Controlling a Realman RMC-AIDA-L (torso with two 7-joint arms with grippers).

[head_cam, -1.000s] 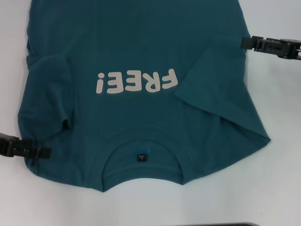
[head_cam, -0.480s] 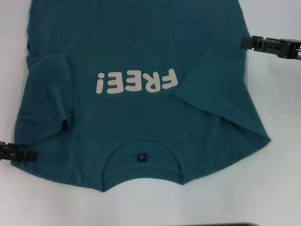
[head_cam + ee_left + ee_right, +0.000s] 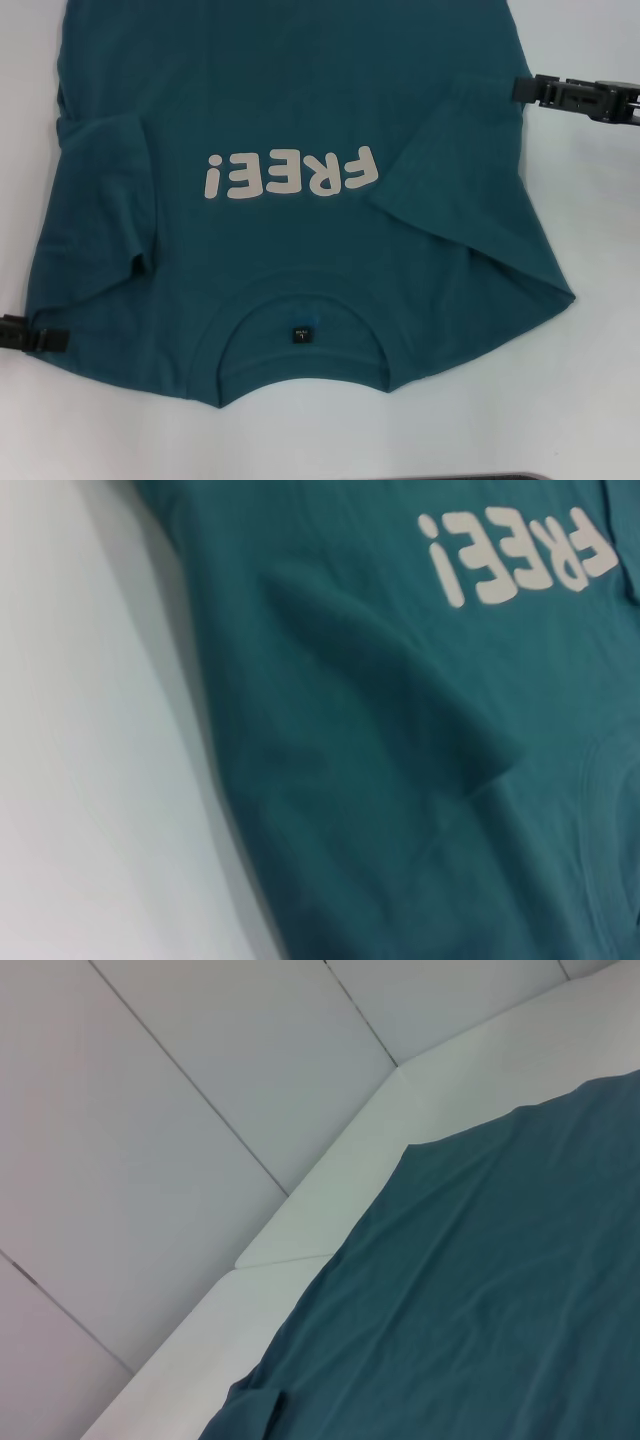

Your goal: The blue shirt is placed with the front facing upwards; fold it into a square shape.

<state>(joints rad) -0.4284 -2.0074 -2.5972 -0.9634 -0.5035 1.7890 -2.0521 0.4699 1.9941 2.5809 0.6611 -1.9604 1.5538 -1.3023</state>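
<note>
The shirt (image 3: pixel 300 190) lies flat on the white table (image 3: pixel 560 400), print up, collar toward the near edge and hem running off the far side, so its long axis runs near to far. Both sleeves are already folded in over the body. The left gripper (image 3: pixel 45 340) sits at the near-left corner, just touching the shirt's left edge by the shoulder; the right gripper (image 3: pixel 530 90) sits farther off, at the right edge above the folded sleeve. Whether either is open or closed cannot be told. The shirt lies inward from both, so a lengthwise fold seems next, each arm working its own side.
</note>
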